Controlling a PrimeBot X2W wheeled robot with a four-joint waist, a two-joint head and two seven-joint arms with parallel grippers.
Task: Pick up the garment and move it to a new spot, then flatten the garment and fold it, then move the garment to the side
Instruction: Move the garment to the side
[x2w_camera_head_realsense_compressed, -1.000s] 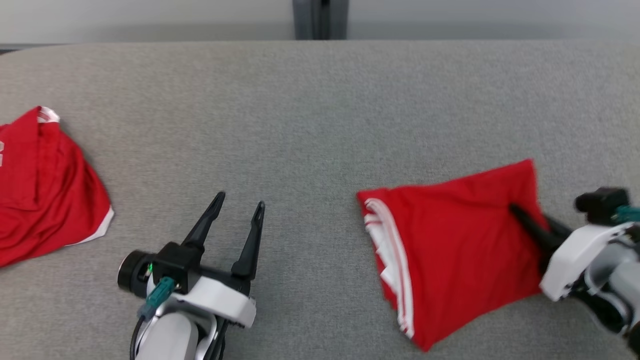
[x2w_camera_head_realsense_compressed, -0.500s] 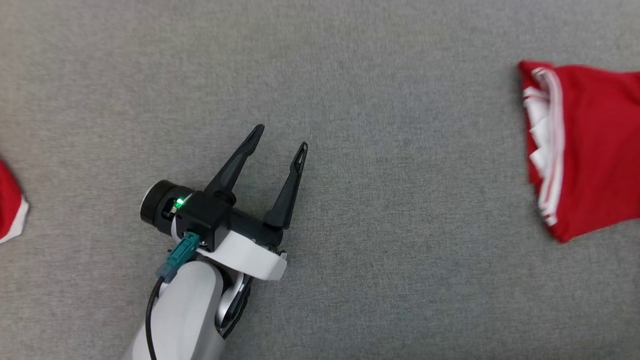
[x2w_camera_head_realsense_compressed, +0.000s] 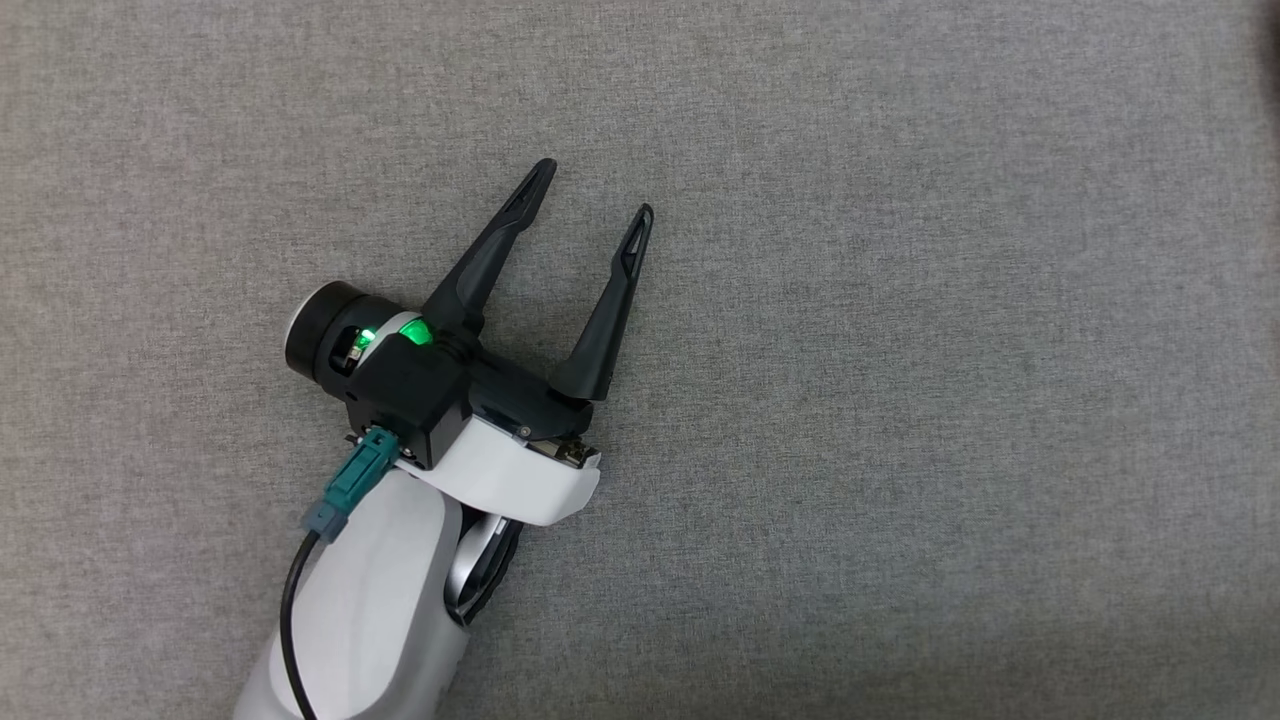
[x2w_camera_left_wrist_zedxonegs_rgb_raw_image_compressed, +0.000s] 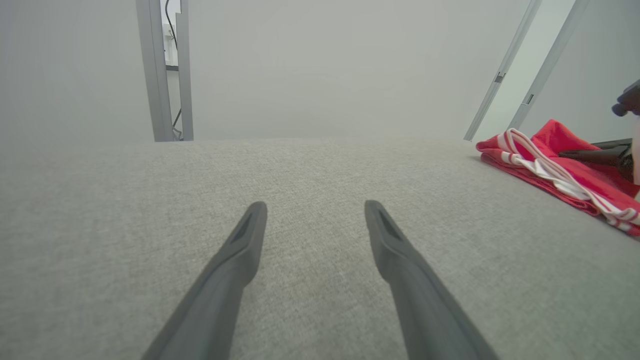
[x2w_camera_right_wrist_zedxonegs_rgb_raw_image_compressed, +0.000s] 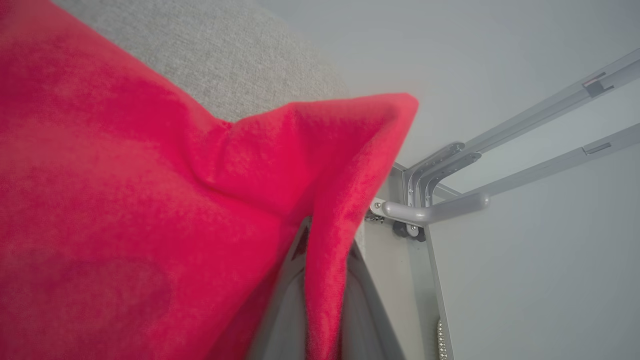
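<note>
The garment (x2w_camera_left_wrist_zedxonegs_rgb_raw_image_compressed: 560, 165) is red with white stripes along one edge and lies folded on the grey table at the far right of the left wrist view. My right gripper (x2w_camera_right_wrist_zedxonegs_rgb_raw_image_compressed: 322, 250) is shut on a fold of the garment (x2w_camera_right_wrist_zedxonegs_rgb_raw_image_compressed: 150, 210), red cloth pinched between its two fingers; its dark finger (x2w_camera_left_wrist_zedxonegs_rgb_raw_image_compressed: 592, 155) lies over the cloth in the left wrist view. My left gripper (x2w_camera_head_realsense_compressed: 593, 198) stands open above bare grey fabric, well away from the garment, with nothing between its fingers. It appears again as my left gripper (x2w_camera_left_wrist_zedxonegs_rgb_raw_image_compressed: 315, 210).
The grey fabric table (x2w_camera_head_realsense_compressed: 900, 400) spreads all around the left arm. Grey metal frame posts (x2w_camera_left_wrist_zedxonegs_rgb_raw_image_compressed: 165, 75) stand behind the table's far edge, and slanted metal bars (x2w_camera_right_wrist_zedxonegs_rgb_raw_image_compressed: 525, 150) with a handle stand beyond the table's corner.
The head camera has swung down and left, so the folded garment and the right arm left its picture. The left gripper stays open; the right stays shut on the cloth.
</note>
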